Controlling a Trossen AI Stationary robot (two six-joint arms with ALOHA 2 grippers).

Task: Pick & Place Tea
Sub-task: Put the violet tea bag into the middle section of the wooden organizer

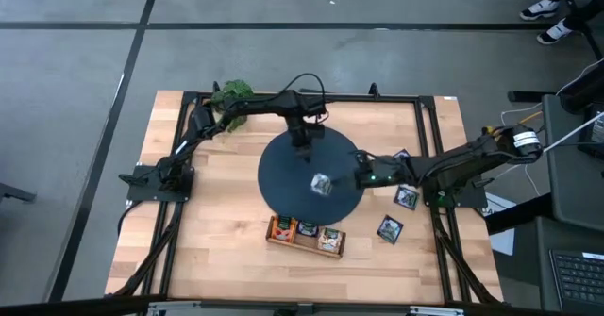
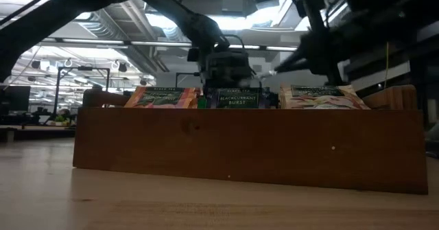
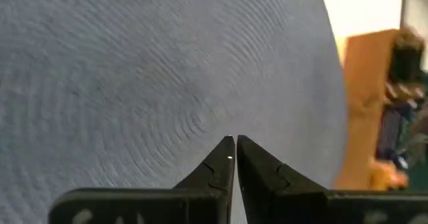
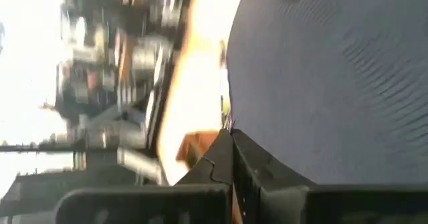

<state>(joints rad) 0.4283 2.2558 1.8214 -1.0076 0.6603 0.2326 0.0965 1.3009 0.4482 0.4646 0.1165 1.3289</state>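
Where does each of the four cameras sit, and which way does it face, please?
High view: overhead, straight down on the table; both arms show.
Low view: at tabletop height, facing the tray; arms above it.
Left wrist: over the round mat; left gripper shut, empty.
Right wrist: at the mat's edge; right gripper shut.
Shared: the mat in both wrist views and the high view.

The dark middle sachet (image 2: pixel 235 97) standing in the wooden tray (image 2: pixel 247 147) reads "BLACKCURRANT BURST"; print on the neighbouring sachets is too blurred to read.
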